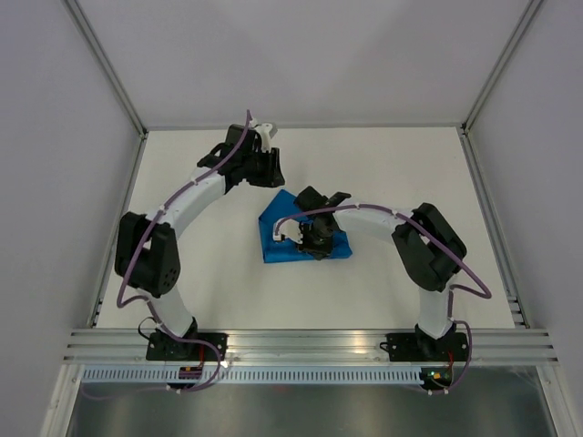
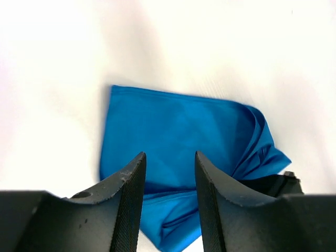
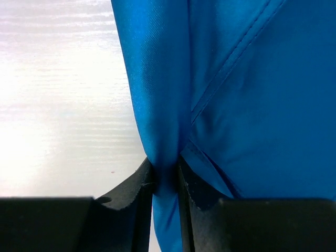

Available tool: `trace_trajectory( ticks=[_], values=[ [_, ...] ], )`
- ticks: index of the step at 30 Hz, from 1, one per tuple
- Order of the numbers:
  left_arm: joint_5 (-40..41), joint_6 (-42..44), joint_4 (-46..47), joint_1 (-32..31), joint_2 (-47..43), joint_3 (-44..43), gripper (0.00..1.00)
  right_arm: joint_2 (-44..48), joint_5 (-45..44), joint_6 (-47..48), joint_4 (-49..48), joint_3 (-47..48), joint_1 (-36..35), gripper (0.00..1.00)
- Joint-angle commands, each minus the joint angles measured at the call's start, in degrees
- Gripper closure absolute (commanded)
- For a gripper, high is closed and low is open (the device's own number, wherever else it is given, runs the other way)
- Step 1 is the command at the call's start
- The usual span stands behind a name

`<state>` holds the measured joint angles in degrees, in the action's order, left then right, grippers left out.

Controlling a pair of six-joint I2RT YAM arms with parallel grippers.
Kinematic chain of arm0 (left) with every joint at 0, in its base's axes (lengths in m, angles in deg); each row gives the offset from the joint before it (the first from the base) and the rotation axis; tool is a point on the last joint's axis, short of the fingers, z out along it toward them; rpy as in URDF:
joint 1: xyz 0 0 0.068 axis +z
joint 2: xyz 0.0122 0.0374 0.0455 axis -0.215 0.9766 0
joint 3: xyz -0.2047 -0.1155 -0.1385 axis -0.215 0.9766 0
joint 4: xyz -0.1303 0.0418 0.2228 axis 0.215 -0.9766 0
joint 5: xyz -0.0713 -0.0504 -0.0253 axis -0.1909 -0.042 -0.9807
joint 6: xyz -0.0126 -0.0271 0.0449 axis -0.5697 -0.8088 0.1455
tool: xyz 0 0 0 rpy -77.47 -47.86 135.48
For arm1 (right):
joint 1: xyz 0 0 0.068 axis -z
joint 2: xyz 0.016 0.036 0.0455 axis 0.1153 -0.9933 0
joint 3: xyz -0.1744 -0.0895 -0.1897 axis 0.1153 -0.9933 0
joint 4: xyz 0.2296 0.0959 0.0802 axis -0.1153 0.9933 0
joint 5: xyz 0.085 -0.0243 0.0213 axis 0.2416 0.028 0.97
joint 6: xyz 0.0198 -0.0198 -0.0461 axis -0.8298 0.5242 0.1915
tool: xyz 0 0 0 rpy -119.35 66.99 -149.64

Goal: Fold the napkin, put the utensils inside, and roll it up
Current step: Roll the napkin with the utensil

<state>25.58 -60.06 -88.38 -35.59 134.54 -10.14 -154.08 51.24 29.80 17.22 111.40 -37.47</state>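
Note:
The blue napkin (image 1: 278, 246) lies bunched and partly folded in the middle of the white table. In the left wrist view the napkin (image 2: 178, 126) is a folded sheet with loose layers at its right end. My left gripper (image 2: 169, 156) is open with only air between its fingers, and hovers well above the table. It sits just beyond the napkin's far corner (image 1: 273, 168). My right gripper (image 1: 314, 244) is over the napkin, shut on a raised fold of it (image 3: 165, 163). The utensils are hidden or out of view.
The white table (image 1: 410, 182) is boxed in by pale walls at the back and both sides. An aluminium rail (image 1: 310, 344) runs along the near edge, where both arm bases are bolted. The two arms arch over the table's middle.

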Motion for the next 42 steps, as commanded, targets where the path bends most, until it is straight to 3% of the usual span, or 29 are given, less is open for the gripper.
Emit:
trace_trajectory(
  ticks=[1, 12, 19, 25, 29, 35, 42],
  values=[
    [9.6, -3.48, 2.84, -0.55, -8.99, 2.96, 0.53, -9.96, 3.58, -0.54, 18.56, 7.16, 1.46, 0.92],
    [16.03, 3.8, 13.64, -3.18, -30.02, 16.15, 0.49, -28.08, 9.84, 7.81, 38.18, 29.86, 5.95, 0.92],
    [26.56, 18.04, 18.58, -17.23, -37.67, 23.36, 0.47, -36.61, 9.92, 9.92, 44.87, 40.67, 6.3, 0.92],
    [35.18, 25.35, 18.23, -30.93, -38.38, 27.14, 0.47, -40.57, 10.54, 11.15, 46.72, 44.98, 6.57, 0.92],
    [38.61, 27.02, 16.22, -36.13, -38.12, 29.17, 0.46, -41.8, 11.42, 12.29, 47.24, 46.13, 6.83, 0.92],
    [39.67, 26.94, 12.34, -40.63, -29.34, 31.63, 0.44, -41.89, 13.09, 15.28, 47.16, 45.78, 7.27, 0.92],
    [34.85, 26.67, 14.1, -41.51, -18.7, 31.81, 0.44, -42.77, 13.7, 15.19, 47.07, 46.31, 8.15, 0.92]
  ],
)
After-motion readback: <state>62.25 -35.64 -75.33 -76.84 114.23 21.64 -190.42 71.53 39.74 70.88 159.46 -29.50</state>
